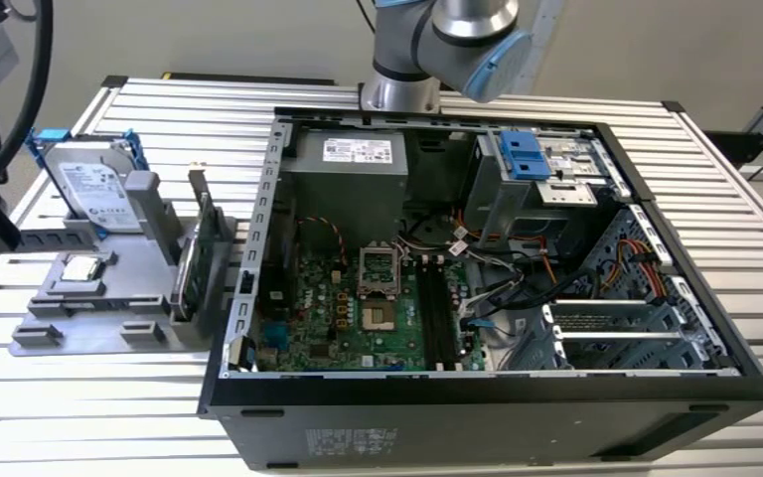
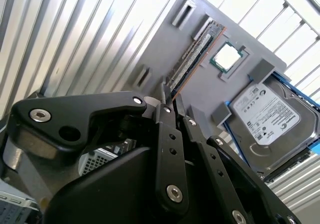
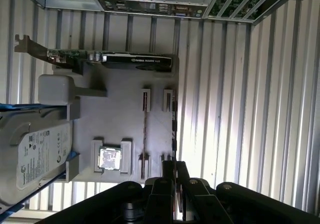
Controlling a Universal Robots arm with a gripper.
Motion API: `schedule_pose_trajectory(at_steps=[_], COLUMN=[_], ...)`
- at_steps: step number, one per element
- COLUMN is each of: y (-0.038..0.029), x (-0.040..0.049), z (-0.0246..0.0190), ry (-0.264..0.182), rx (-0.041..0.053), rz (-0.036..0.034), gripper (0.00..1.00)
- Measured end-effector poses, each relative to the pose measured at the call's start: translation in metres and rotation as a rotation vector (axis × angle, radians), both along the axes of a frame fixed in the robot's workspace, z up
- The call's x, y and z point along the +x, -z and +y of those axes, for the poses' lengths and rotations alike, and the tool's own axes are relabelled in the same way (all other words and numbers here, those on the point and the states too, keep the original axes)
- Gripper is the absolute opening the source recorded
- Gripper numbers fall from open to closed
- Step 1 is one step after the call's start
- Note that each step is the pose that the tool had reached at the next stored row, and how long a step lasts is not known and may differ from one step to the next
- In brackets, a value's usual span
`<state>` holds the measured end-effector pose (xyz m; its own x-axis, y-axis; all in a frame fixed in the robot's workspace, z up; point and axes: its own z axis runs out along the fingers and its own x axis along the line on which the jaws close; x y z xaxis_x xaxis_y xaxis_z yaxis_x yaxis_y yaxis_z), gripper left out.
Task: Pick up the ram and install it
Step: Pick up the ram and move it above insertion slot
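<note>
In the exterior view, the grey moulded parts tray (image 1: 90, 333) sits on the slatted metal table (image 1: 64, 417) at the exterior view's left. The open black computer case (image 1: 488, 417) beside it shows its green motherboard (image 1: 329, 308) and the long black memory slots (image 1: 435, 308). The silver and blue robot arm (image 1: 441, 30) rises at the top of the picture. In the second wrist view, one ram (image 2: 196, 51), a narrow green stick with black chips, stands on edge in a holder on that tray. It is just beside the square silver processor chip (image 2: 227, 57), with the silver hard drive (image 2: 270, 114) beyond. The black gripper (image 2: 170, 100) hangs above the stick's near end, its jaws closed on another ram stick. You will need to keep them shut as you carry it to the case. Line the held stick up with the long black memory slots there. In the first wrist view, the ram (image 3: 145, 134) still in the tray shows edge-on as a thin line between its two holders, and the gripper (image 3: 174, 166) looks offset to one side of it. Leave that stick in the tray, and keep clear of the upright green card with a metal bracket (image 3: 135, 60) at the tray's far end.
</note>
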<state>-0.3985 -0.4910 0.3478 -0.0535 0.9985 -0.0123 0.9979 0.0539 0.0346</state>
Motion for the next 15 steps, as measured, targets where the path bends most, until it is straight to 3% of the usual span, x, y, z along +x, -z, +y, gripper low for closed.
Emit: schedule_pose_trajectory(at_steps=[15], y=[-0.0114], x=[0.0000], z=[0.0000], ry=[0.000], rx=[0.0001], rz=[0.0001], gripper=[0.00])
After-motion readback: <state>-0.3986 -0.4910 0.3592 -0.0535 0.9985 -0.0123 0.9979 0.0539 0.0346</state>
